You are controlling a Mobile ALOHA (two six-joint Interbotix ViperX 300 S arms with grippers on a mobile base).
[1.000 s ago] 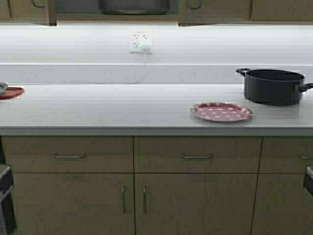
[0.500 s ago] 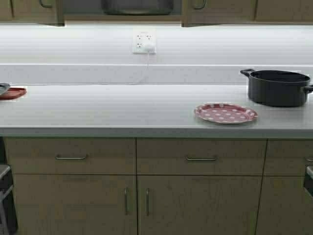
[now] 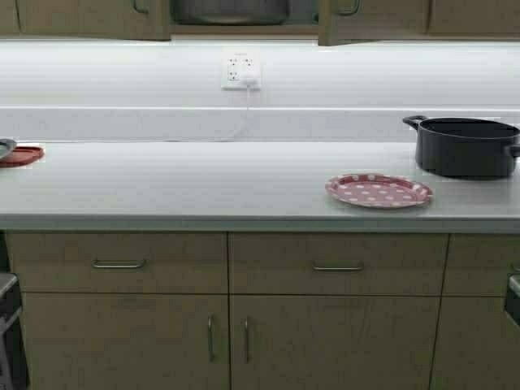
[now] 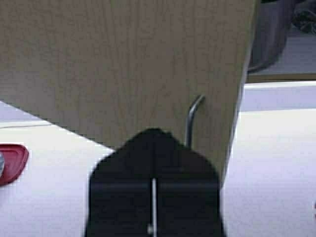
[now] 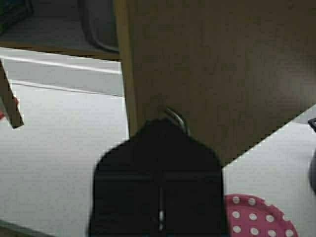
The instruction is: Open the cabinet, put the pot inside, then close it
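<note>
Two grippers, each pinched shut at a door handle of the cabinet (image 3: 244, 16): left gripper (image 4: 153, 148), right gripper (image 5: 159, 133). Pot (image 3: 230, 10) on the shelf inside, at twelve o'clock. Doors partly open; swing both inward evenly, without slipping off the handles. Wrist views show the grips; high view shows neither gripper, but shows counter (image 3: 203, 187), plate, a dark pot and the cabinet doors.

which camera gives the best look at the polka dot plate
The high view: the whole red polka dot plate lies on the counter beside a dark pot. The right wrist view catches only part of it; the left wrist view doesn't show it.
</note>
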